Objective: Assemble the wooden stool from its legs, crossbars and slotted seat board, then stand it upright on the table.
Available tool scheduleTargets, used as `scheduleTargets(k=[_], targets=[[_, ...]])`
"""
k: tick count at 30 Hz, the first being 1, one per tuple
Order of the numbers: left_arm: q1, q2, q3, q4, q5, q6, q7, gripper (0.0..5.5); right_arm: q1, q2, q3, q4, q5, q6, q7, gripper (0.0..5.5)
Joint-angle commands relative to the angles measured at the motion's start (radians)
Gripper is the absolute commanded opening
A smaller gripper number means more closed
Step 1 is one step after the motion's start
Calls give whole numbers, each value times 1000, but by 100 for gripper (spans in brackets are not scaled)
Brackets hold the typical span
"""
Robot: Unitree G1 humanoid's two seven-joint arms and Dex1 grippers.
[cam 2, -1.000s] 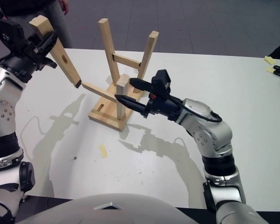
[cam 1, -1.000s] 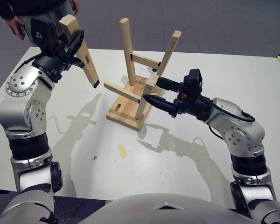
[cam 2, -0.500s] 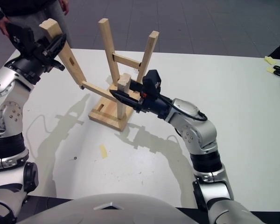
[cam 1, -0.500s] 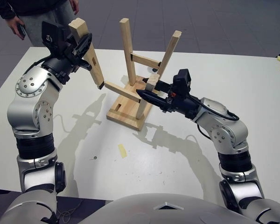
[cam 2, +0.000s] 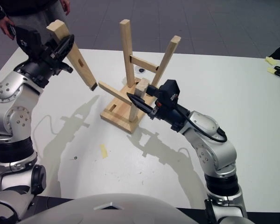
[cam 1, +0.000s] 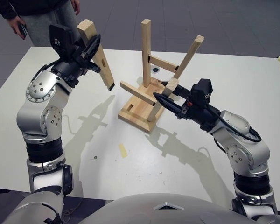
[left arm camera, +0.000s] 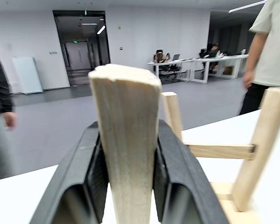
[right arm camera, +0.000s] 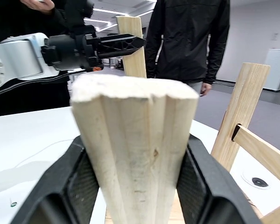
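Loose leg (cam 1: 105,75) gripped by left end effector (cam 1: 94,55), mounted leg (cam 1: 155,111) by right end effector (cam 1: 164,91); slot-to-crossbar (cam 1: 137,92) alignment judged critical.

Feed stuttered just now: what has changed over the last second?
The left end effector carried the loose leg to the robot's right, toward the stool. The right end effector, clamped on the stool's near leg, dragged the stool rightward too. Unchanged: the left grip, the stool upside down, the tape scrap on the table.
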Motion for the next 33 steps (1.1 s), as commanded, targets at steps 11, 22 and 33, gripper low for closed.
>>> scheduleTargets(k=[11,22,33], targets=[[79,-116,16,-23,-123,141,111,104,33,-2,-9,3,-29,0,-60,210],[64,-100,78,-3,-209,184,119,104,26,-5,-4,25,-37,-11,-56,210],[91,-58,-19,-1,-89,95,108,104,29,-7,-8,23,-34,-19,-57,210]])
